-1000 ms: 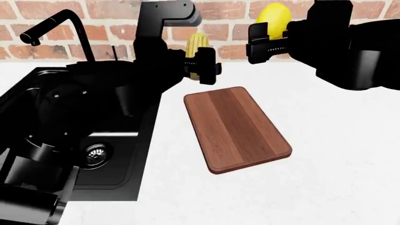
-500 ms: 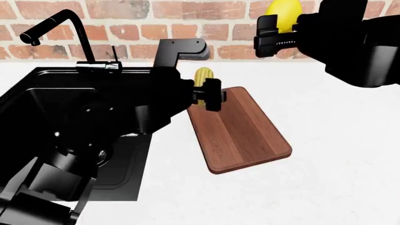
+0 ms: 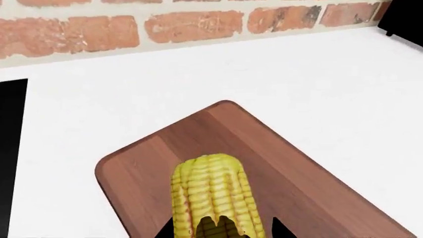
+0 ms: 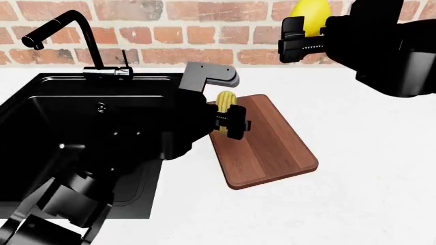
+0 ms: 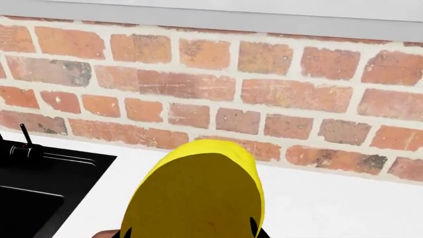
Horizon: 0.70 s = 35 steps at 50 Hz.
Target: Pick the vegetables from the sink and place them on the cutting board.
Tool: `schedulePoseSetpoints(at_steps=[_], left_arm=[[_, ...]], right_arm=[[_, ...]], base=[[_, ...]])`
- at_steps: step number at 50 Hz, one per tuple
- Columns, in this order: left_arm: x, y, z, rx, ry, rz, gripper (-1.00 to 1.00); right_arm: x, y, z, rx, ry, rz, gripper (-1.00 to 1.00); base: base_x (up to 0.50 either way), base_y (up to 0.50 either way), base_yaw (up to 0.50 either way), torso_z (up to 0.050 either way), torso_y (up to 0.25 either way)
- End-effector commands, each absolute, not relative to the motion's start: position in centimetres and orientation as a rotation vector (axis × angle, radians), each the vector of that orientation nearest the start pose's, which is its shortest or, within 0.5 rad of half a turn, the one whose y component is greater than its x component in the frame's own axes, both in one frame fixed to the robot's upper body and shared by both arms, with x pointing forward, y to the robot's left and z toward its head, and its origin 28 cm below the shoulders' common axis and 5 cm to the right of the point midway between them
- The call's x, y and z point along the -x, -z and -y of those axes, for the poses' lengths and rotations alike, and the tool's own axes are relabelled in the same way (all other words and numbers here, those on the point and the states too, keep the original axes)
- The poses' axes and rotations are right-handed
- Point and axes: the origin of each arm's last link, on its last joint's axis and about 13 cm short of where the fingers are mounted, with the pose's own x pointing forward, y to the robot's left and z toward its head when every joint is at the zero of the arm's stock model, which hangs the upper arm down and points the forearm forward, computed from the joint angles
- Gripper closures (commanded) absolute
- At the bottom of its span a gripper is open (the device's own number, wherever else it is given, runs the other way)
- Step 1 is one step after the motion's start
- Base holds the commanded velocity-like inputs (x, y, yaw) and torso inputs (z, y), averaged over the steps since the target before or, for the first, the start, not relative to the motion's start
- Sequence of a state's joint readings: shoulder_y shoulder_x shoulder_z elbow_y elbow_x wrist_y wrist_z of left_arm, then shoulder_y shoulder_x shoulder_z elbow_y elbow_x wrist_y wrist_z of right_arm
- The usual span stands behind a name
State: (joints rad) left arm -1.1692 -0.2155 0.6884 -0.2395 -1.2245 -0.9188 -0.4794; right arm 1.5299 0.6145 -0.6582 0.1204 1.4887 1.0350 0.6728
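White counter (image 4: 368, 168), brick wall (image 4: 136, 30) behind. Left gripper (image 4: 230, 121) clamps corn cob (image 4: 227, 103) over cutting board's (image 4: 272, 148) near-sink end. Right gripper (image 4: 303, 37) grips lemon-shaped oval (image 4: 310, 13) high by wall. Sink (image 4: 68, 102) at left.

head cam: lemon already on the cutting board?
No, the lemon is held high in the right gripper by the brick wall, away from the cutting board.

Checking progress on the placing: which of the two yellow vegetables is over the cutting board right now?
The ridged corn cob, held in the left pincer over the cutting board. The smooth lemon-shaped one is held high in the right pincer, by the brick wall.
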Motion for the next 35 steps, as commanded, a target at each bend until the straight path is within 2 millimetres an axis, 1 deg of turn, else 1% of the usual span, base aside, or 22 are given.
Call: schedulePoseSetpoints(at_steps=[1, 31, 33, 35], left_arm=[[-33.4, -22.2, -12.8, 0.004, 0.458, -0.417, -1.00], [-33.4, -22.4, -12.9, 0.004, 0.443, -0.395, -1.00], [-33.4, -22.6, -13.0, 0.005, 0.443, -0.387, -1.00], [-33.2, -23.3, -13.2, 0.007, 0.431, -0.341, -1.00]], right_arm=[[-30.9, -34.9, 13.1, 0.056, -0.150, -0.160, 1.00], [-30.8, -34.9, 13.0, 0.051, -0.157, -0.156, 1.00], [-30.7, -34.9, 13.0, 0.050, -0.163, -0.158, 1.00], [-30.5, -34.7, 12.8, 0.051, -0.175, -0.168, 1.00]], base=[[0.00, 0.00, 0.00, 0.000, 0.000], [0.00, 0.00, 0.00, 0.000, 0.000], [0.00, 0.00, 0.00, 0.008, 0.000], [0.00, 0.00, 0.00, 0.000, 0.000]])
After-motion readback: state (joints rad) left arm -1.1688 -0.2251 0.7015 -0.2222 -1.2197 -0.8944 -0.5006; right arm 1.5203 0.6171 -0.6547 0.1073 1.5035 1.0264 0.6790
